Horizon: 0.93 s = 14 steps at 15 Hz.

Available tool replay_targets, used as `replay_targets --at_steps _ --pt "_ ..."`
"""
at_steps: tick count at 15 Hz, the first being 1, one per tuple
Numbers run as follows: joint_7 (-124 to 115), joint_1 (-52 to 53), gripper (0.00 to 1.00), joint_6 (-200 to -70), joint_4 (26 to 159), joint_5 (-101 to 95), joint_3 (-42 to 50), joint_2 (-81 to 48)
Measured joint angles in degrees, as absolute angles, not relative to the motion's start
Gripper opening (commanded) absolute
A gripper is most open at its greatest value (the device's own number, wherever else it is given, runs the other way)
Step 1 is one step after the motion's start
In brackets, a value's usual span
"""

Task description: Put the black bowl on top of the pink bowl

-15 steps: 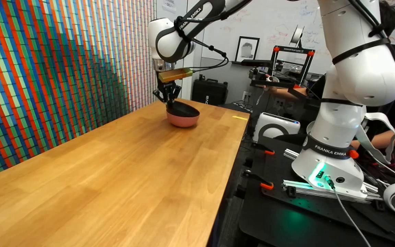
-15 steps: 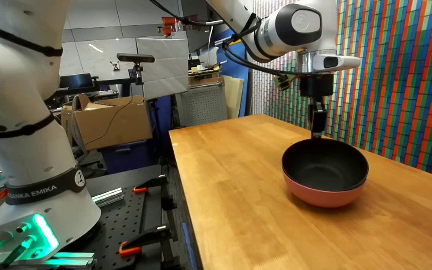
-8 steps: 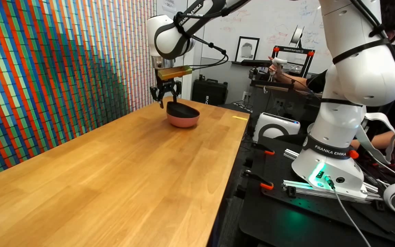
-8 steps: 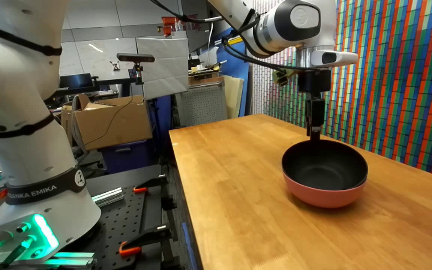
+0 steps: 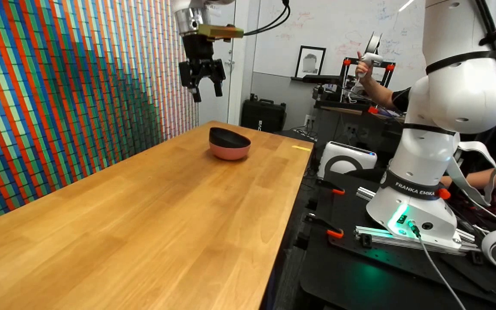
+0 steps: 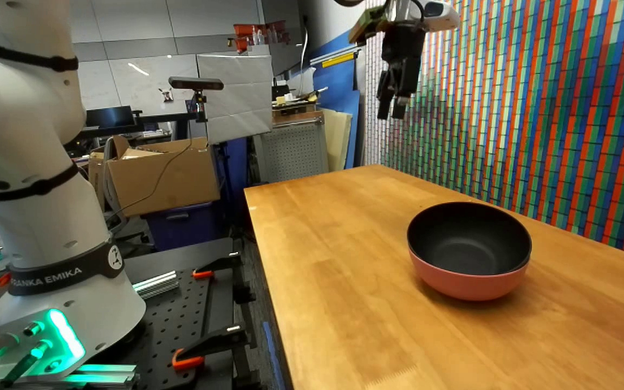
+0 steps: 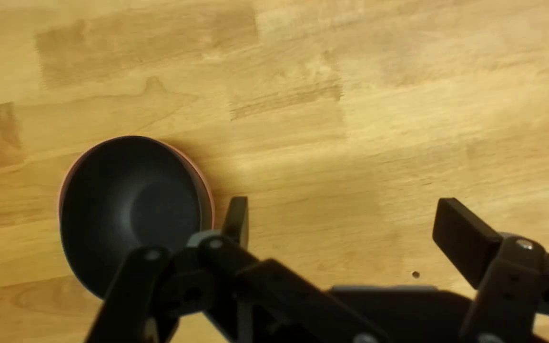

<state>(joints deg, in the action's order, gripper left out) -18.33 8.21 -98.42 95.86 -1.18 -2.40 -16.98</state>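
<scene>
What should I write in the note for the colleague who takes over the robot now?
Gripper: open, holding nothing, raised above the table.
Black bowl: tilted inside the pink bowl, one side of its rim higher.
Pink bowl: on the table, underneath.
Done: the black bowl is on top of the pink one, with the gripper clear.
Left: seemingly nothing; perhaps level the black bowl if wanted.

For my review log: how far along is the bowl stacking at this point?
Done: the black bowl rests inside the pink bowl, tilted rather than level, as both exterior views show. In hand: nothing; the pincer is open and raised clear of both bowls. Left: probably nothing essential, since the stack stands unsupported by the pincer; levelling the tilt may be optional.
</scene>
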Motion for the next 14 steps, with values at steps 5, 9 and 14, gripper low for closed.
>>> replay_targets --at_steps 5,9,14 --pt "-10.5 8.2 1.00 -94.0 95.3 -1.2 -3.8 -10.5" --pt "-7.6 7.6 1.00 -94.1 96.7 -1.2 -3.8 -7.1" --pt "-7.1 7.0 1.00 -94.1 97.7 -1.1 -3.7 -6.5"
